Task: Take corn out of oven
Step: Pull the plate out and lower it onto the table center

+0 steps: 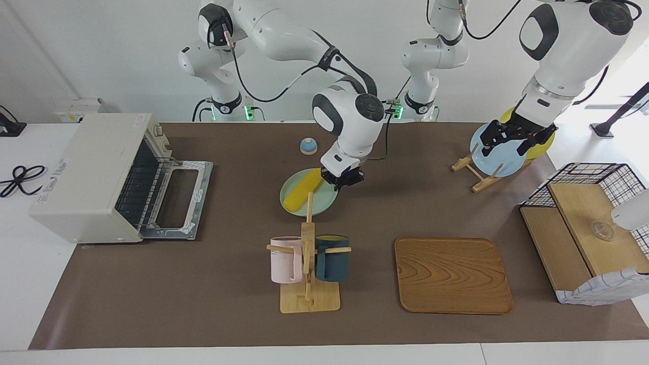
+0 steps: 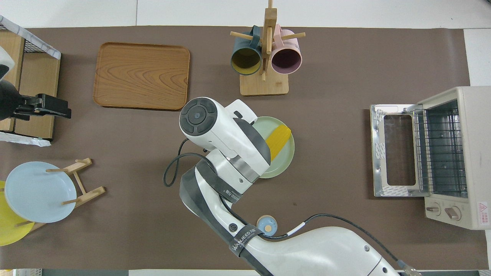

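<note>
Corn [image 1: 302, 189] lay on the mint-green plate [image 1: 324, 204] at mid-table, one end pointing toward the oven [image 1: 96, 177], its other end under the right gripper [image 1: 343, 180]; that gripper stood low at the plate's edge nearer the robots, at the cob's end; its fingers were hidden under the wrist from above and dark against the plate from across, so whether they were spread or closed on the cob could not be told. The oven sat at the right arm's end of the table, well apart from the plate, its glass door [image 1: 180, 197] dropped flat toward the plate, the wire rack [image 2: 437, 149] inside bare. The mug tree [image 1: 307, 258], with a pink mug [image 1: 285, 259] and a dark blue mug [image 1: 332, 257], stood just beside the plate, farther from the robots; the wooden tray [image 1: 453, 275] lay toward the left arm's end from it; a small blue bell [image 1: 309, 146] sat nearer the robots than the plate. The left gripper [image 1: 512, 136] waited high up, farther from the robots than the light blue plate [image 1: 499, 159] on its wooden stand, well apart from the mint-green plate, its fingers appearing spread and holding nothing; a yellow plate [image 2: 9, 226] leaned beside that one; the wire-and-wood basket [image 1: 583, 238] stood at the left arm's end.
</note>
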### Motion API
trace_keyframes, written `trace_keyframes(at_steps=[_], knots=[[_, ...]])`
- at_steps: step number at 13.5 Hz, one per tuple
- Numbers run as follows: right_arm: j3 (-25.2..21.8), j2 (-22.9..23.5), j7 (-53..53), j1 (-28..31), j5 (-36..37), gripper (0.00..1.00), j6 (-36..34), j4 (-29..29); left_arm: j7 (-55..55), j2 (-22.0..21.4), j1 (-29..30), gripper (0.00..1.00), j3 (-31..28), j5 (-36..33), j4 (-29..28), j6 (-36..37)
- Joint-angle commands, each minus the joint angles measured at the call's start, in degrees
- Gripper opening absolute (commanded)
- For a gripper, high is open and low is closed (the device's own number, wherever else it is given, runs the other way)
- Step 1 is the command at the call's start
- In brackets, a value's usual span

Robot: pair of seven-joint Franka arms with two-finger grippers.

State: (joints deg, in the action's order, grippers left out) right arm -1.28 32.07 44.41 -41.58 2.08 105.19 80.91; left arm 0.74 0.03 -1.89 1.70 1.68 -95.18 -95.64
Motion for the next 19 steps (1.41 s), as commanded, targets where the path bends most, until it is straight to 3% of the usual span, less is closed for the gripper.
trace_keyframes(at_steps=[1,3,5,6,7,8,11,14,15,16,19], knots=[[0.84,-2.7,1.47,0.89,-2.78,0.0,5.18,6.43,-0.39,-1.87,0.04,1.0,0.06,-1.07,-3.08,-2.35],[0.84,-3.67,3.65,0.89,-3.74,0.01,8.96,9.87,-0.47,-2.22,-0.05,1.0,0.06,-1.07,-3.61,-2.71],[0.84,-3.68,4.81,1.15,-4.8,0.45,9.5,9.62,-0.65,-2.22,-0.05,1.0,0.06,-1.07,-3.87,-2.88],[0.84,-3.59,4.89,0.89,-4.8,0.61,10.29,9.36,-0.65,-2.31,-0.13,1.0,0.15,-1.07,-3.96,-2.97],[0.84,-3.68,4.81,0.71,-4.8,0.85,10.99,9.18,-0.65,-2.31,-0.13,1.0,0.15,-1.07,-3.96,-2.97],[0.84,-4.02,4.46,1.23,-4.63,1.0,10.91,8.48,-0.65,-2.31,-0.13,1.0,0.15,-1.07,-3.96,-2.88],[0.58,-10.68,-3.42,7.1,-4.54,1.0,5.14,9.43,-0.65,-2.23,-0.83,1.0,0.15,-1.07,-4.13,-3.23],[0.58,-17.28,-9.66,13.69,-4.63,1.0,3.35,18.02,-0.65,-2.22,-4.59,1.0,0.24,-0.72,-5.63,-4.38],[0.41,-19.21,-13.96,14.59,-4.19,0.86,3.87,22.67,-0.56,-2.14,-6.53,1.0,0.24,-0.37,-5.8,-4.38],[0.32,-20.97,-18.18,15.21,-3.75,0.65,5.36,27.67,-0.56,-1.88,-8.9,1.0,0.24,0.24,-6.33,-4.64],[0.23,-24.76,-19.45,17.84,-0.87,0.23,8.18,37.79,-0.12,-0.82,-15.23,1.0,0.24,4.11,-8.69,-8.32]])
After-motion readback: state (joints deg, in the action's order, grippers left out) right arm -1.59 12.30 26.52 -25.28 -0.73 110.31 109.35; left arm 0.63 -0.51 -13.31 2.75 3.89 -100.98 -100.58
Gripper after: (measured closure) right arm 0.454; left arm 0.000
